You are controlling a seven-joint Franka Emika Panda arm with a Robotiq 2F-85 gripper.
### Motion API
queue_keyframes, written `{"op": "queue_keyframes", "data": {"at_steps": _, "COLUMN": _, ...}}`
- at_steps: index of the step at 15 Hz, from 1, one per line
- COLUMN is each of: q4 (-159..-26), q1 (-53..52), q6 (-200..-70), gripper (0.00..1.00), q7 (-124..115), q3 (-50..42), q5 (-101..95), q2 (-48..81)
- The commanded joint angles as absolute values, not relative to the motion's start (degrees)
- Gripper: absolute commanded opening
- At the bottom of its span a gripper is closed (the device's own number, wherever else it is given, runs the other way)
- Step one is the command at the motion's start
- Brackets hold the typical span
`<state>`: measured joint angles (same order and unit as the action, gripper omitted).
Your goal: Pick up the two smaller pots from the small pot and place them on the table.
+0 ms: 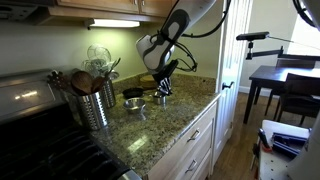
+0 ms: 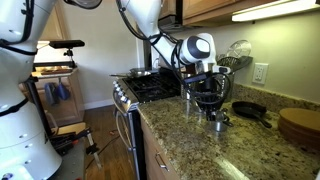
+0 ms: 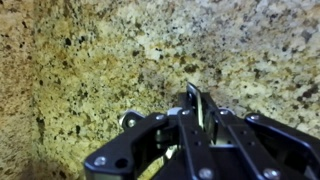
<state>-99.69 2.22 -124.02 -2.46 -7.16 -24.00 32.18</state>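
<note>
My gripper [image 1: 163,86] [image 2: 207,97] hangs just above the granite table [image 1: 170,125] [image 2: 190,135]. In the wrist view the fingers [image 3: 196,112] are shut on a thin shiny steel edge, the rim or handle of one of the smaller pots [image 3: 192,100]. The rest of that pot is hidden under the fingers. A small shiny steel pot [image 1: 137,104] [image 2: 220,122] stands on the table beside the gripper. I cannot tell whether another pot sits inside it.
A dark round pan [image 1: 132,93] [image 2: 250,110] lies behind the pots. A steel utensil holder [image 1: 97,103] stands near the stove [image 2: 150,88]. A round wooden board [image 2: 300,124] lies near the wall. The counter edge drops off to the drawers [image 1: 195,145].
</note>
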Motion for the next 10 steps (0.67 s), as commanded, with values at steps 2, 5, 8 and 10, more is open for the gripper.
{"op": "queue_keyframes", "data": {"at_steps": 2, "q4": -102.02, "q1": -0.26, "q6": -123.09, "gripper": 0.11, "q7": -5.97, "q3": -9.10, "q5": -26.74, "q2": 27.27}}
{"op": "queue_keyframes", "data": {"at_steps": 5, "q4": -102.44, "q1": -1.07, "q6": -122.75, "gripper": 0.09, "q7": -6.62, "q3": -9.17, "q5": -27.98, "q2": 25.90}}
{"op": "queue_keyframes", "data": {"at_steps": 8, "q4": -102.84, "q1": -1.60, "q6": -122.58, "gripper": 0.09, "q7": -7.43, "q3": -9.00, "q5": -28.74, "q2": 25.11}}
{"op": "queue_keyframes", "data": {"at_steps": 10, "q4": -103.21, "q1": -2.33, "q6": -122.22, "gripper": 0.09, "q7": -8.41, "q3": -9.06, "q5": -29.71, "q2": 24.54}}
